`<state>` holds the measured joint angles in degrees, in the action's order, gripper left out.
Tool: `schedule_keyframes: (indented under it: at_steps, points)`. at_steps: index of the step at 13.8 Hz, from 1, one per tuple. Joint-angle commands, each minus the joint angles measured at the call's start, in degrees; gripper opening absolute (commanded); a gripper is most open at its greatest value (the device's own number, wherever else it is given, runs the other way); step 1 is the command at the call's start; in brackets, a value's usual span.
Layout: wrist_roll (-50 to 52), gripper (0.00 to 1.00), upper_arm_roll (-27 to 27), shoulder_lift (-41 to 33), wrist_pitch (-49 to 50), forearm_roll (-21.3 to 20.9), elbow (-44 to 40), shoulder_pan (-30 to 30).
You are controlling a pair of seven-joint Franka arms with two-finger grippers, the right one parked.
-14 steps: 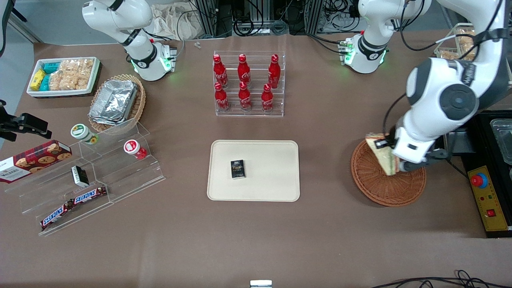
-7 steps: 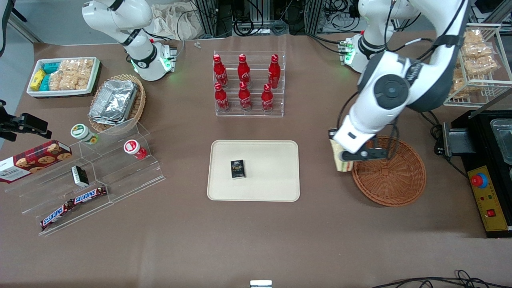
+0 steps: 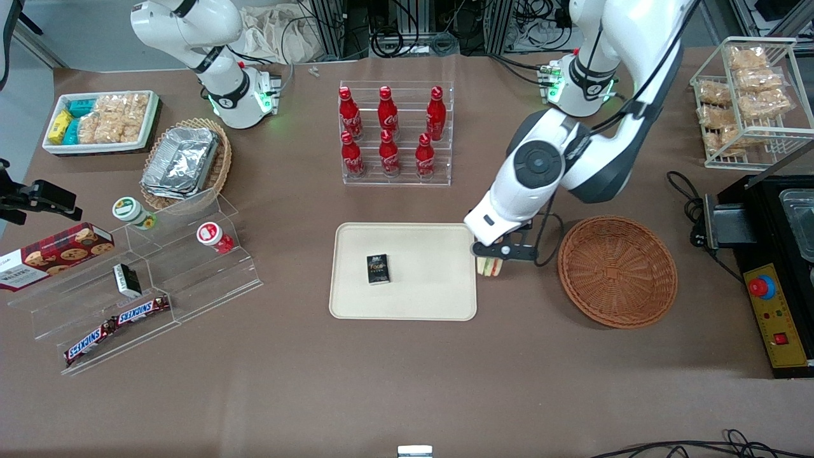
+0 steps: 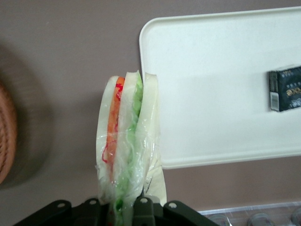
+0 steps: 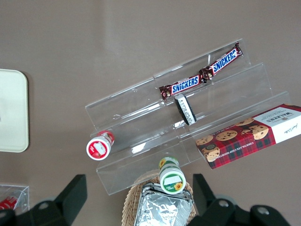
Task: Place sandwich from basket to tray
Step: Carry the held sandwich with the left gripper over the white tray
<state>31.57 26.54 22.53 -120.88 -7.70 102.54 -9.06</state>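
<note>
My left gripper is shut on the sandwich, a wrapped wedge of white bread with orange-red and green layers. It holds the sandwich above the table right beside the cream tray's short edge, between the tray and the reddish-brown basket. In the left wrist view the sandwich hangs from the gripper with the tray's corner just beside it. The basket holds nothing. A small black box lies on the tray and also shows in the left wrist view.
A clear rack of red cola bottles stands farther from the front camera than the tray. Toward the parked arm's end stand a clear stepped shelf with snacks, a pale wicker basket of foil containers and a white snack bin. A wire rack and black machine stand at the working arm's end.
My left gripper has carried the sandwich out of the basket and sideways to the tray's edge. The basket now holds nothing.
</note>
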Motion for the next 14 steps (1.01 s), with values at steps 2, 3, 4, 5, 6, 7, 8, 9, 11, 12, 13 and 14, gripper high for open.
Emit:
schedule_keyframes:
  at_steps: [2,3,4,5,6,7,8,9,11,12,13,14]
  points:
    - [6.4,0.0,-0.2,8.1,-3.6,-6.0,-5.1,-2.5]
    - [7.0,0.0,-0.2,10.1,-3.7,-6.8,-6.6,-3.2]
    - [7.7,0.0,-0.2,11.7,-3.7,-7.8,-8.0,-4.0]
    - [8.6,0.0,-0.2,13.1,-3.7,-8.7,-9.1,-4.5]
    - [9.4,0.0,-0.2,14.2,-3.8,-10.0,-9.6,-4.6]
    - [10.3,0.0,-0.3,15.0,-4.6,-10.7,-9.8,-4.7]
    - [11.0,0.0,-0.3,15.6,-6.0,-11.4,-10.0,-5.1]
    - [11.5,0.0,-0.3,16.2,-7.6,-11.5,-10.2,-5.3]
    - [13.3,0.0,-0.3,17.4,-8.5,-13.3,-10.2,-5.4]
    - [14.3,0.0,-0.3,17.7,-8.6,-14.5,-10.2,-5.4]
    - [15.5,0.02,-0.3,18.2,-8.8,-15.4,-10.2,-5.4]
    - [16.5,0.08,-0.3,18.6,-9.3,-16.1,-10.1,-5.7]
